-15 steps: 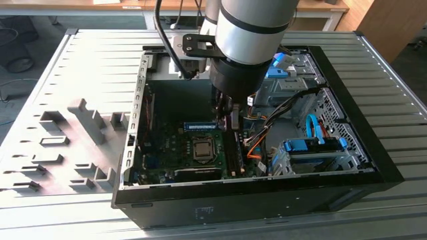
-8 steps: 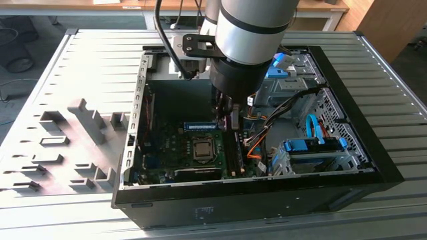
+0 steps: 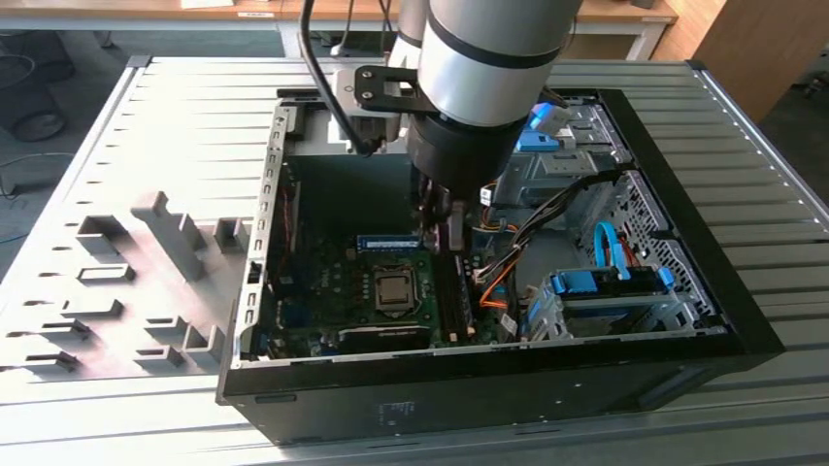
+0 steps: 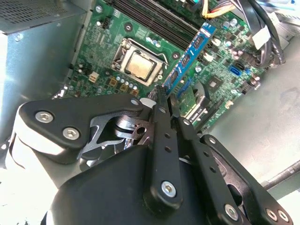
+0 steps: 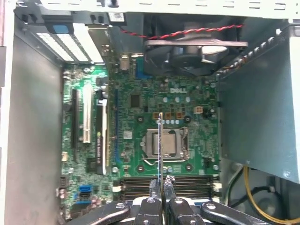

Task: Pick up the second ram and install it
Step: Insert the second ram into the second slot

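Observation:
My gripper [image 3: 441,225] is inside the open computer case [image 3: 259,291], above the motherboard [image 5: 187,108]. It is shut around the middle of the second ram [image 4: 190,56], a narrow blue-green board with dark chips. In the first wrist view the ram [image 5: 160,145] appears edge-on, reaching out from the fingertips over the processor socket [image 5: 164,143]. In the exterior view the ram [image 3: 388,241] points toward that view's left, a little above the board. The dark memory slots [image 5: 187,183] lie close under the gripper [image 5: 161,183]; in the second wrist view the slots [image 4: 164,18] run beyond the held ram, past my gripper [image 4: 165,96].
A case fan [image 5: 194,51] with red and black wires sits at one end of the board. Cable bundles [image 3: 545,223] and drive bays with blue latches [image 3: 609,286] fill the exterior view's right side. Grey fixture blocks [image 3: 143,252] stand on the ribbed table at its left.

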